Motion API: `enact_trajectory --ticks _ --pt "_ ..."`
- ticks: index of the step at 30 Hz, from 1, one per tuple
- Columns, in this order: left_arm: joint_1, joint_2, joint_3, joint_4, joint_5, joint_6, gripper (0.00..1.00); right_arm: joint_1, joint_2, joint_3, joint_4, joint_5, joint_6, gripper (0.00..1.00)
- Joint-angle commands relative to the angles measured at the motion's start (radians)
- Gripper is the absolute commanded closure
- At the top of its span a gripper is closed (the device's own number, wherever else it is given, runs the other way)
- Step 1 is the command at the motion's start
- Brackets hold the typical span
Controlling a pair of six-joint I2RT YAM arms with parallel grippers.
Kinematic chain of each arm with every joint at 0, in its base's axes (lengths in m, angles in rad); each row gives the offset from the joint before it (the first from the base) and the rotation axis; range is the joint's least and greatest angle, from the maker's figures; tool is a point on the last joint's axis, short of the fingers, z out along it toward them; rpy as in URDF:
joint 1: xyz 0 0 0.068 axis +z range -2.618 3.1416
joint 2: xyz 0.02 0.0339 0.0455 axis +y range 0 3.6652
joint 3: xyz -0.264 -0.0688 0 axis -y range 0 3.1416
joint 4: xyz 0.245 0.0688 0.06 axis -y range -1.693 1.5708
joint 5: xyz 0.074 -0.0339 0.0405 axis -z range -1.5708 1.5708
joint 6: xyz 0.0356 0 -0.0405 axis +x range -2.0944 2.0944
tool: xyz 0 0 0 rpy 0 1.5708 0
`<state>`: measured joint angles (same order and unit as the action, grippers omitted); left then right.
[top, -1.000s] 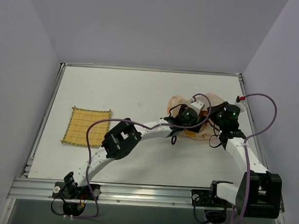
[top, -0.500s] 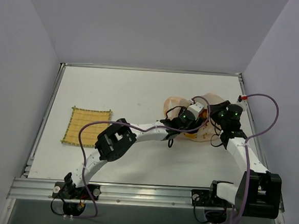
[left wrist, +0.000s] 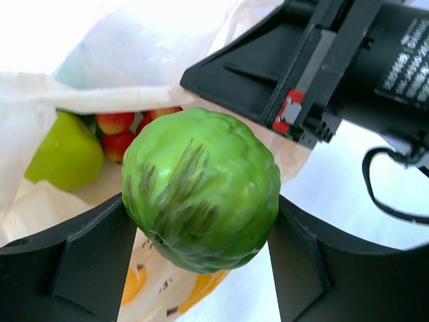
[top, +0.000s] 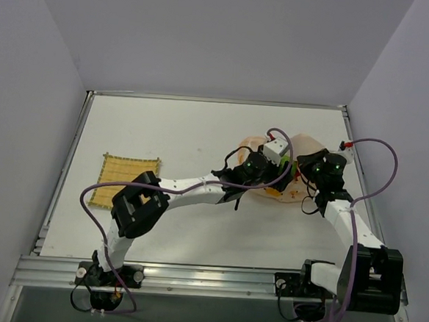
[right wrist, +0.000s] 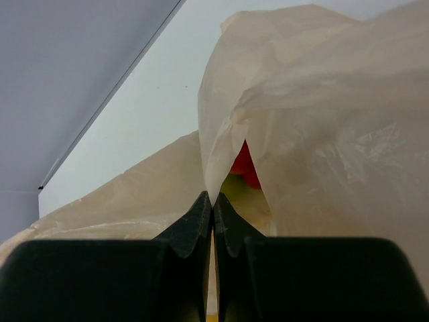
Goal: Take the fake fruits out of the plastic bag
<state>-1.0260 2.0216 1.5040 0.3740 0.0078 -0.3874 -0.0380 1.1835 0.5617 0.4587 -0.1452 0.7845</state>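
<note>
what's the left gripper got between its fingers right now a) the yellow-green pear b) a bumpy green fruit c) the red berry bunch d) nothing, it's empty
b: the left wrist view shows the left gripper clamped on the bumpy green fruit, while the pear and red berries sit in the plastic bag behind it.

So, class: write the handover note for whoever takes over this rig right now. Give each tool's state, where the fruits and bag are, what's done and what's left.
Left tool: closed on a bumpy green fruit, held at the bag's mouth.
Right tool: shut, pinching the edge of the plastic bag and lifting it open.
Inside the bag: a yellow-green pear and red berries; more may be hidden.
Done: one fruit gripped, not yet set down.
Left: carry the green fruit clear and put it on the table, then fetch the pear and berries, probably with the right pinch kept.
</note>
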Motion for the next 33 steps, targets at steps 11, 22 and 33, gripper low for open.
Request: enact_trajectory --ticks 11,22,33 --pt "0.065 -0.649 -0.476 -0.073 -0.360 -0.019 0.84 0.007 -0.027 0.009 0.029 -0.011 -0.019 1.00" --pt "0.585 -0.959 -0.777 -0.454 -0.471 -0.337 0.79 0.015 -0.027 -0.020 0.077 -0.079 -0.041 1.00" --pt "0.782 -0.730 -0.815 -0.406 -0.503 -0.419 0.68 0.013 -0.027 -0.016 0.074 -0.123 -0.070 1.00"
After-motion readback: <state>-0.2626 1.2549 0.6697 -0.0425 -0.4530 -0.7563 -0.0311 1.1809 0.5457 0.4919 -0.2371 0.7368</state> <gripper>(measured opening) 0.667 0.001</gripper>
